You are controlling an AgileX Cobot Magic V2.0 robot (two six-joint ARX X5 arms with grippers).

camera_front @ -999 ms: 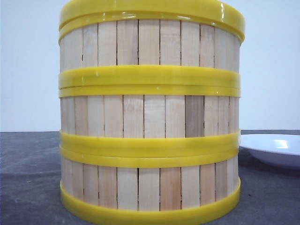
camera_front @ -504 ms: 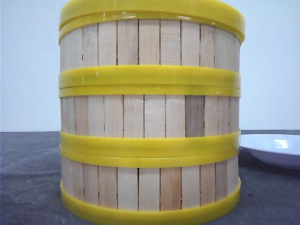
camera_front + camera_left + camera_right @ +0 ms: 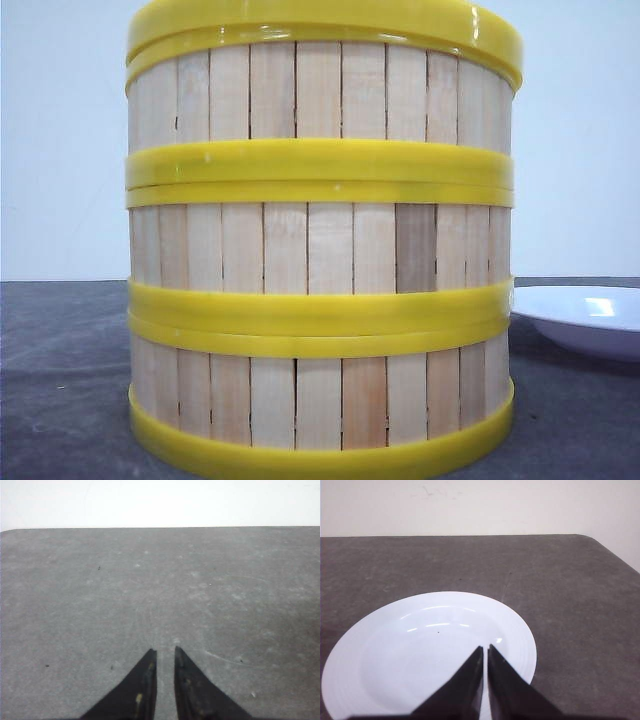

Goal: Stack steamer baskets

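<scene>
**A:** Front view first: where do the steamer baskets [image 3: 320, 250] sit?

**B:** They fill the middle of the frame, 3 of them stacked in 1 column on the dark table [image 3: 60, 380]. The rims line up closely, so I judge the stacking itself done. A yellow band at the very top may be a lid, but I cannot tell from here. The white plate [image 3: 585, 318] peeks in at the right edge, just beside the stack and apart from it.

**A:** And your grippers?

**B:** My left gripper [image 3: 165, 652] hangs over bare table with its fingers nearly together, only a thin slit between them, holding nothing. My right gripper [image 3: 485, 649] is the same, narrow and empty, at the lower centre of its view above the plate. Neither wrist view shows the baskets.

**A:** How would they handle if you had to shift them?

**B:** I'd expect them to be light and fairly stiff: thin wooden slats between thick plastic rims. The rims look smooth, perhaps slippery, and a sideways nudge could slide 1 tier off another. I would pinch across a wall at the top rim, 1 finger inside and 1 outside, and lift straight up.
</scene>
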